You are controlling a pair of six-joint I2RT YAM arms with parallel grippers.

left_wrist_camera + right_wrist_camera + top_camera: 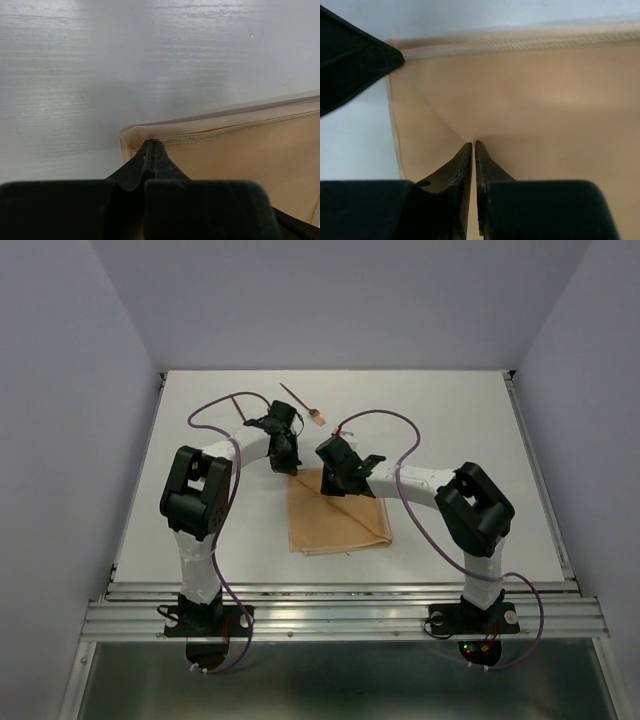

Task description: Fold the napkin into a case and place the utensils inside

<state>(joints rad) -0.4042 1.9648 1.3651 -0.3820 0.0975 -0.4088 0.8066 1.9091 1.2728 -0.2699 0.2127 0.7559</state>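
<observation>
The tan napkin lies folded on the white table between the two arms. My left gripper is shut on its far left corner, and the hem curls up at the fingertips. My right gripper is shut on a pinch of the upper layer near the far edge. Creases run out from its tips across the napkin. The left gripper's finger shows at that view's top left. A thin reddish-brown fork with a paler head lies beyond the grippers. No case is formed.
A thin dark stick lies left of the fork, near the left arm's purple cable. The right arm's cable loops over the table. Grey walls stand on both sides, and an aluminium rail runs along the near edge.
</observation>
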